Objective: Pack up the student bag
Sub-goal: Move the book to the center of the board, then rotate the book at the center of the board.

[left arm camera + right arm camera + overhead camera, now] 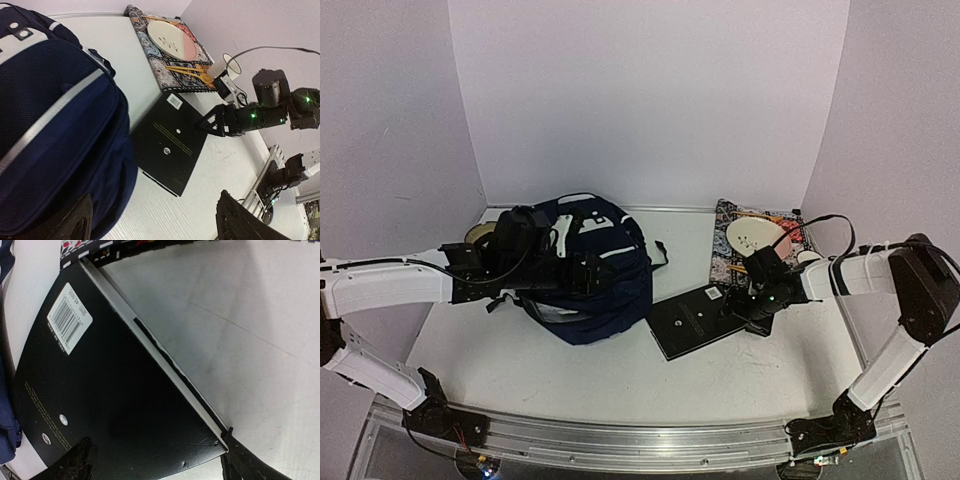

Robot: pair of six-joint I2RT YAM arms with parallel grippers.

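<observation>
Nearest in, the book [115, 390] is laid flat on the table [770, 370], cover up, with the right gripper [157, 440] lowered over one corner. Its fingers are spread wide to either side of that corner and nothing is pinched yet. The step in hand is probably the book pickup, and it'd best be done by getting one finger under the bottom cover. That way both covers and the whole page block are caught. If only the top cover is nipped, the thing will likely flop open, since the white page edge is exposed right along that side. A deeper bite, further from the very tip of the corner, should also stop it swinging once lifted. For writing, a white barcode sticker [69, 318] is stuck near the book's far corner, and the price on it reads 45.00. A couple of thin gold lines and small round marks are also printed on the cover. Just beside the book, left of centre, the bag [610, 300] is slumped on the table. The left gripper [155, 195] is parked at it with its fingers wide apart and nothing grasped. No brand can be read on the bag's white patches, and whether its mouth is open can't be told. Farthest back, a patterned mat [172, 75] is laid out with a plate [172, 39] on it and a cup [227, 65] just beside it.
</observation>
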